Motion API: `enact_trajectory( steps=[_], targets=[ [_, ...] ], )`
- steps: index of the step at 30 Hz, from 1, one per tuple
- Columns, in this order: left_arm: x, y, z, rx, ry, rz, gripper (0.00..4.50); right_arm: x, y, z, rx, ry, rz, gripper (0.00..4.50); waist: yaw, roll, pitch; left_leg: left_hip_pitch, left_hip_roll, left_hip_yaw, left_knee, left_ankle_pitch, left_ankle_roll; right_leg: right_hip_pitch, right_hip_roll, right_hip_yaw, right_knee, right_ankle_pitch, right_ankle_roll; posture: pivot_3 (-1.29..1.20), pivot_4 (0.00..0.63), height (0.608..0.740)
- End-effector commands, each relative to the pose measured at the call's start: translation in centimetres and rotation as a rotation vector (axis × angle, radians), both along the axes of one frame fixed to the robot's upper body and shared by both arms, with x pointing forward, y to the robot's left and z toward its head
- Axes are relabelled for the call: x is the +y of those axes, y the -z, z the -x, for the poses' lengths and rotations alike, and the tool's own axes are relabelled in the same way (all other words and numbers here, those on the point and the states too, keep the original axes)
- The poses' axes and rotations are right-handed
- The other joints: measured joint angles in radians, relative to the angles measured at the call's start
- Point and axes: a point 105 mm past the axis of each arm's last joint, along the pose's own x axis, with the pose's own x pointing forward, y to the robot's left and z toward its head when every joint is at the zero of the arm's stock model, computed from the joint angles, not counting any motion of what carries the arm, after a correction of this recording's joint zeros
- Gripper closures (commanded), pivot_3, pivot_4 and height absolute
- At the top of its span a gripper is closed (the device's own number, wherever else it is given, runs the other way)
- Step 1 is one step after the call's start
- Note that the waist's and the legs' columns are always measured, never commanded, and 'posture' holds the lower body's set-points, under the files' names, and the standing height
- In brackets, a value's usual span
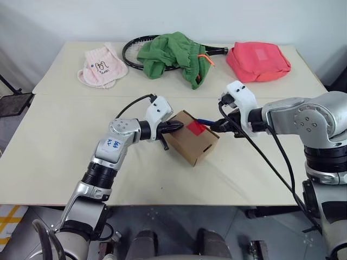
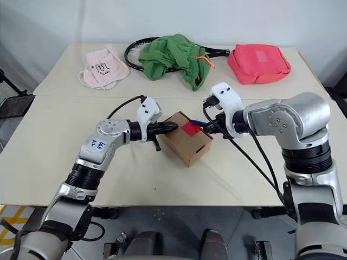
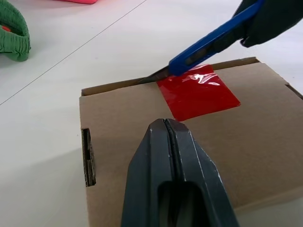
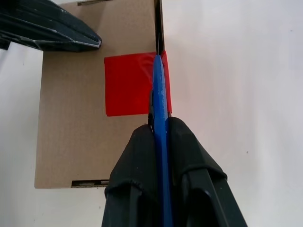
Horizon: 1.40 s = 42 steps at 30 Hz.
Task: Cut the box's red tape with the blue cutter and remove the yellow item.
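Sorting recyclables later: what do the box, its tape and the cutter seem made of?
Box: matte brown corrugated cardboard; fluting shows at its slot. Red tape: glossy plastic film, probably; wrinkled, with highlights. Blue cutter: smooth plastic body, apparently, with a dark, likely metal blade.

Setting: a robot test room or lab, set up indoors for manipulation trials
Work surface: pale cream tables pushed together, seam showing just beyond both grippers
Walls: plain white wall well beyond the grippers, bare of home or shop fittings
Props: unrelated items in a row on the far table, well apart from the grippers – pink cloth, black racket under a green cloth, pink-red bag
Rig: exposed black cables trailing from the right arm, handwritten label on the left arm
Floor: grey, seen below the near table edge
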Motion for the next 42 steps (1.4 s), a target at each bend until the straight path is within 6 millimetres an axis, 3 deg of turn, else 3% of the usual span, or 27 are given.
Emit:
enact_trajectory(
  steps=[1, 11, 23, 29, 31, 33, 37, 39, 42],
  targets=[
    [-0.2, 1.0, -0.1, 0.033, -0.018, -0.041, 4.50, -0.5, 0.5, 0.8, 0.053, -0.020, 0.039, 4.39, 0.001, 0.000, 0.000, 0.000, 0.000, 0.000, 0.000, 0.000, 0.000, 0.000, 0.000, 0.000, 0.000, 0.000, 0.000, 0.00, 0.150, 0.740],
    [-1.2, 2.0, 0.2, 0.065, -0.014, -0.069, 4.50, -0.9, 0.6, 1.3, 0.125, -0.031, 0.024, 4.39, 0.001, 0.000, 0.000, 0.002, 0.000, 0.000, 0.000, 0.000, 0.000, 0.002, 0.000, 0.000, 0.000, 0.000, 0.000, 0.00, 0.150, 0.740],
    [-1.6, 2.3, 0.2, 0.084, -0.006, -0.078, 4.50, -2.9, 0.5, 4.0, 0.183, -0.034, 0.061, 4.39, 0.003, 0.001, -0.001, 0.002, 0.000, 0.000, 0.000, 0.000, 0.000, 0.002, 0.000, 0.000, -0.001, 0.000, 0.000, 0.00, 0.150, 0.740],
    [-1.5, 2.1, 0.4, 0.065, -0.001, -0.074, 4.50, -2.1, -2.3, 6.5, 0.115, -0.143, -0.006, 4.39, 0.005, 0.000, -0.001, 0.001, 0.000, 0.000, 0.000, 0.000, 0.000, 0.002, 0.000, 0.000, -0.002, 0.000, 0.000, 0.00, 0.150, 0.740],
    [-1.3, 1.5, 0.3, 0.042, 0.005, -0.059, 4.50, -2.6, -3.4, 7.5, 0.039, -0.157, 0.051, 4.39, 0.005, 0.001, 0.000, 0.001, 0.000, 0.000, 0.000, 0.000, 0.000, 0.002, 0.000, 0.000, -0.002, 0.000, 0.000, 0.00, 0.150, 0.740],
    [-1.2, 0.6, 0.5, 0.024, 0.028, -0.029, 4.50, -4.1, -3.8, 7.4, -0.031, -0.083, 0.118, 4.39, 0.005, 0.001, 0.000, 0.000, 0.000, 0.000, 0.000, 0.000, 0.000, 0.001, 0.000, 0.000, -0.002, 0.000, 0.000, 0.00, 0.150, 0.740],
    [-1.0, -1.0, 0.6, -0.030, 0.066, 0.003, 4.50, -7.8, -4.0, 6.0, -0.113, 0.078, 0.052, 4.39, 0.007, -0.001, -0.001, 0.000, 0.000, 0.001, 0.001, 0.000, 0.000, 0.002, 0.000, 0.000, -0.004, 0.000, 0.000, 0.00, 0.150, 0.740],
    [-1.1, -1.7, 0.9, -0.061, 0.100, 0.012, 4.50, -8.7, -4.0, 5.6, -0.151, 0.105, 0.004, 4.39, 0.005, -0.001, -0.001, 0.000, 0.000, 0.002, 0.001, 0.000, 0.000, 0.002, -0.001, 0.000, -0.004, 0.001, 0.000, 0.00, 0.150, 0.740],
    [-0.8, -3.5, 1.3, -0.095, 0.133, 0.067, 4.50, -10.8, -3.9, 4.1, -0.306, 0.142, -0.075, 4.39, 0.005, -0.001, -0.001, 0.000, 0.000, 0.002, 0.000, 0.000, 0.000, 0.001, 0.000, 0.001, -0.003, 0.001, 0.000, 0.00, 0.150, 0.740]
  ],
)
